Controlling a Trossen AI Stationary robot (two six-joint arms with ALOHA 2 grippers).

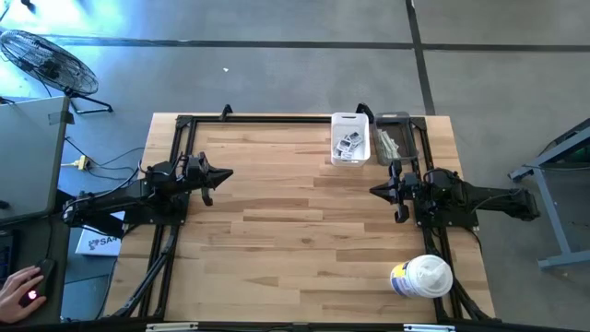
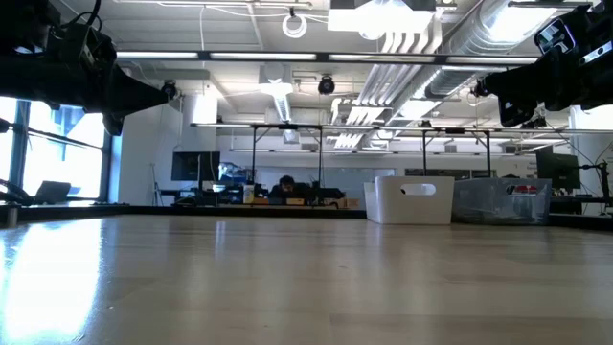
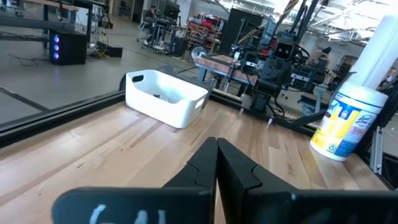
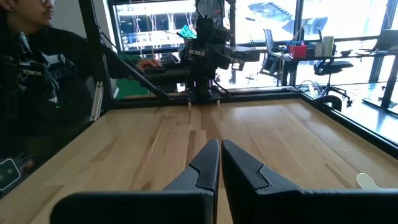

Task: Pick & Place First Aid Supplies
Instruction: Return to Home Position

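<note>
The wooden bench [image 1: 295, 231] stretches between my two arms. My left end effector [image 1: 228, 173] hangs above its left side, fingers pressed together with nothing between them. My right end effector [image 1: 374, 191] hangs above the right side, pointing toward the left one, likewise closed and empty. A big white canister [image 1: 422, 277] stands near the front right corner. At the far edge sits a white bin [image 1: 351, 116] with a gray bin [image 1: 395, 117] just beside it on the right. Square white packets [image 1: 348, 144] lie in the white bin, and pale strips [image 1: 389, 145] lie in the gray bin.
</note>
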